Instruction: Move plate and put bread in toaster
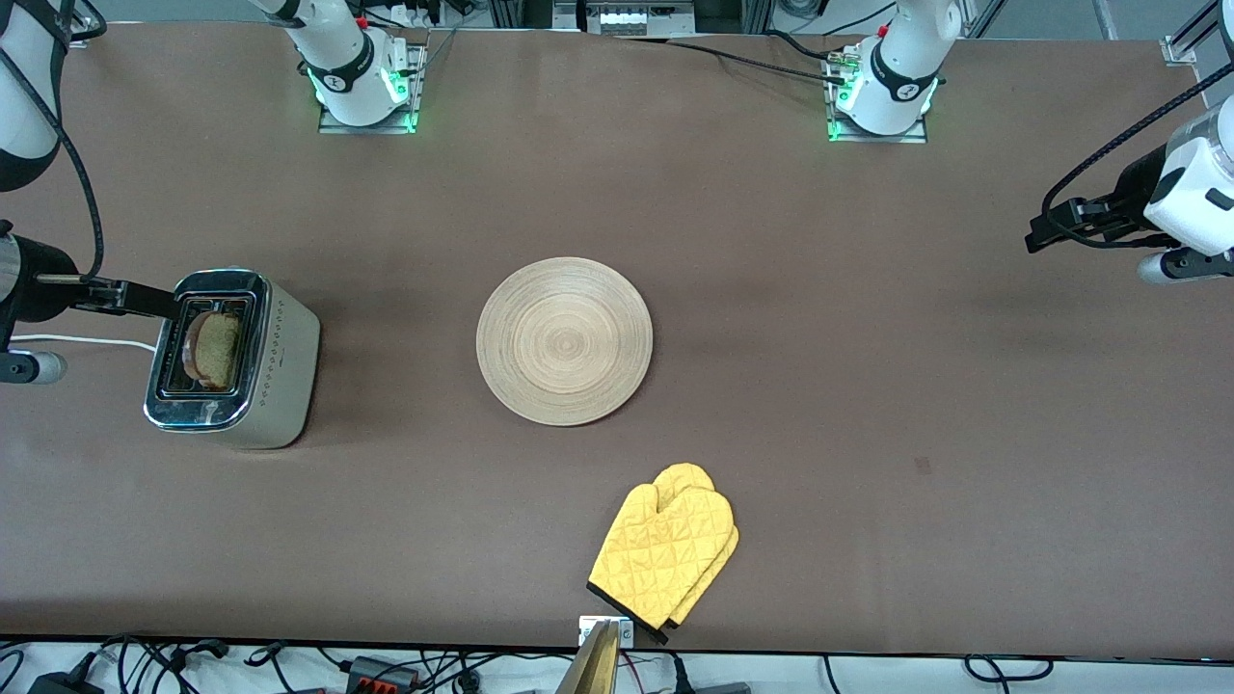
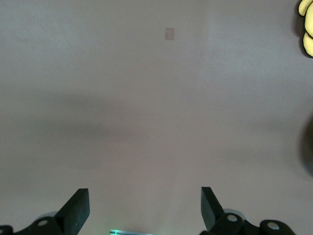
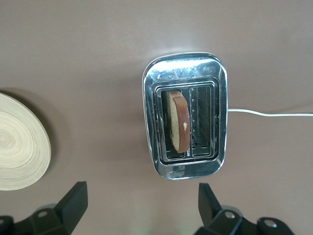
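The toaster stands at the right arm's end of the table, chrome top up. A slice of bread stands on edge in one slot, the one on the plate's side. The light-wood plate lies bare mid-table, and its rim shows in the right wrist view. My right gripper hangs open and holds nothing, above the toaster's side away from the plate. My left gripper waits open and holds nothing, over bare table at the left arm's end.
A yellow oven mitt lies nearer the front camera than the plate, close to the table's edge; its tip shows in the left wrist view. The toaster's white cord trails off toward the table's end.
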Available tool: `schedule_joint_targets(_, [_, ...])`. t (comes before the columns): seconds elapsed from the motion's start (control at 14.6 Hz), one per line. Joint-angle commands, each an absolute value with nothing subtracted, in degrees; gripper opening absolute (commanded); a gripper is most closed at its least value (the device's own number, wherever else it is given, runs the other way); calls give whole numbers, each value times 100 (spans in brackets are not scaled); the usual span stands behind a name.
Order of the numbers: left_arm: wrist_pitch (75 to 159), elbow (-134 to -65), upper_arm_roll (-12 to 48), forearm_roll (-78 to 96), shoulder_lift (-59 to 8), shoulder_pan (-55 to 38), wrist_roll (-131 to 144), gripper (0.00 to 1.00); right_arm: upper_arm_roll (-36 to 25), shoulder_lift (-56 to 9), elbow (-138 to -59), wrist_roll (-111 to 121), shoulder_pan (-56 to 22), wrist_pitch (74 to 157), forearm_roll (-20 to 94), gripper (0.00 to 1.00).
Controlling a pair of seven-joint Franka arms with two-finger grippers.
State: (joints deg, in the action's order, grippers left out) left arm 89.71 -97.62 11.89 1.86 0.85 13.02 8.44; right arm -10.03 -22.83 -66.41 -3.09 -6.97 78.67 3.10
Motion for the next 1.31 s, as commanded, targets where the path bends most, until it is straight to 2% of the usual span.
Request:
schedule_joint_targets(0.0, [8851,-9598,1195,114,9,1327,738,100,-949,-2180,-6609,-325,-686,7884,378,100])
schedule_joint_targets(0.14, [8851,-9598,1195,114,9,1327,738,100,-897,-1961,-6758,-290,-502,8032,404,100])
schedule_joint_targets(0.34, [8851,-9598,1195,114,9,1327,738,100,-213,-1653,-7198,-28,191,8630,238,100])
schedule_joint_targets(0.41, [8851,-9598,1195,114,9,1327,730,100,-150,-1644,-7242,35,272,8709,220,100])
schedule_joint_targets(0.69, [8851,-9598,1195,114,9,1327,729,100,-123,-1442,-7654,35,351,9140,211,100])
schedule_joint_targets(0.96, [8851,-9598,1187,114,9,1327,729,100,-106,-1337,-7769,62,290,9141,123,100])
schedule_joint_targets(1.24, [8851,-9598,1187,114,0,1336,721,100,-105,-959,-8392,62,246,9351,123,100])
